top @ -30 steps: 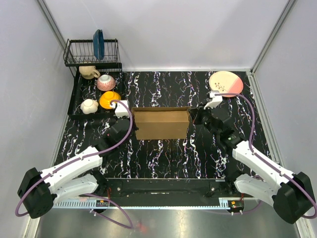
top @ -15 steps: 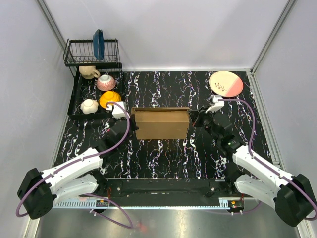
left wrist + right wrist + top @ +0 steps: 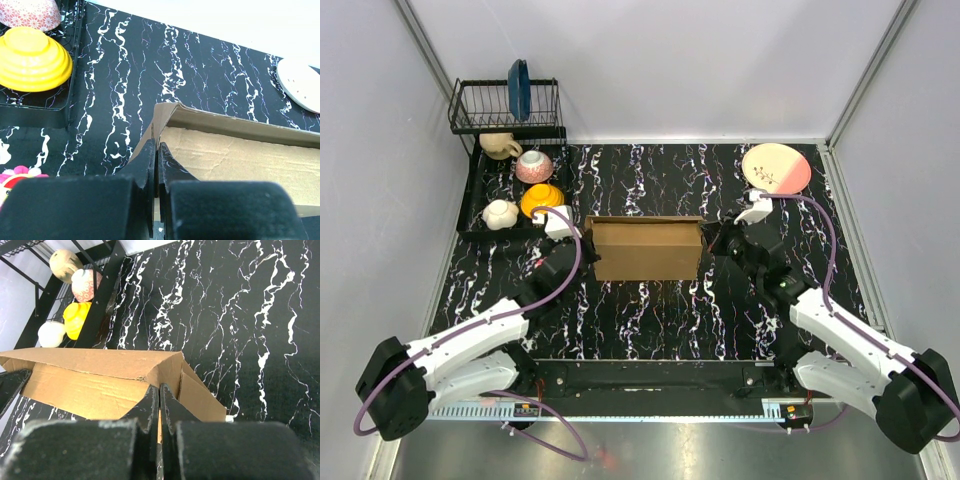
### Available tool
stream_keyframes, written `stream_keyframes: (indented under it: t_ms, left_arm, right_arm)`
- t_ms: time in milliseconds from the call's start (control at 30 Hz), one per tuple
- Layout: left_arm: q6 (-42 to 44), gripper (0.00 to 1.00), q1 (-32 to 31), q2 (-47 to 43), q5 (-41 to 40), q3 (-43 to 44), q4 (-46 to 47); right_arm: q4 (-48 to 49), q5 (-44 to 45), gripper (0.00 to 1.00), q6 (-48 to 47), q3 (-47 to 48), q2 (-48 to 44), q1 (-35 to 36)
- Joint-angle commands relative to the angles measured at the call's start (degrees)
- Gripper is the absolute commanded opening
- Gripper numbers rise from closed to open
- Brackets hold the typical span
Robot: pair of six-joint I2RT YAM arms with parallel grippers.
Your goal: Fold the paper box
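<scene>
**A:** Top view first. Where is the paper box?

**B:** In the middle of the black marbled table, open side up, with its long side running left to right. The left end effector is at its left end and the right end effector at its right end, 1 on each short wall.

**A:** What else is there?

**B:** A black dish rack in the far left corner, with bowls in a tray just in front of it. A pink and cream plate lies far right.

**A:** And the left wrist view?

**B:** The 2 fingers are pressed together, pinching the edge of the box's left wall. The rough brown inside of the box runs off to the right. A yellow bowl sits in the tray, upper left.

**A:** The right wrist view?

**B:** Those fingers are closed too, with a strip of the right end wall's cardboard between them, beside the folded corner.
</scene>
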Motion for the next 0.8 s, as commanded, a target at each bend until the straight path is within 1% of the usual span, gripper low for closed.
stream_keyframes:
  t_ms: [0,67,233,367,467,600,767]
  left_arm:
    - [-2.4,0.00,-0.8,3.7,5.3,-3.3,-10.6]
    - [-2.5,0.00,-0.8,3.7,5.0,-3.3,-10.2]
    - [-2.4,0.00,-0.8,4.2,5.0,-3.4,-9.0]
    - [-3.5,0.00,-0.8,5.2,5.2,-5.7,-5.7]
    - [-4.7,0.00,-0.8,6.3,5.4,-7.3,-3.9]
    - [-5.1,0.00,-0.8,6.8,4.8,-8.6,-2.4]
    - [-5.1,0.00,-0.8,5.2,4.0,-9.5,-2.4]
  right_arm:
    - [-26.4,3.0,0.00,1.9,-0.9,2.9,1.2]
    - [-28.4,5.2,0.00,1.9,-0.3,2.8,1.2]
    - [-28.4,5.4,0.00,2.7,-0.7,4.5,1.5]
    - [-28.4,6.1,0.00,3.3,-0.5,6.8,2.3]
    - [-28.9,5.5,0.00,3.7,-0.1,7.8,2.3]
    - [-29.6,2.5,0.00,6.0,-0.7,8.4,2.3]
    - [-30.5,1.0,0.00,8.5,-1.6,6.1,2.2]
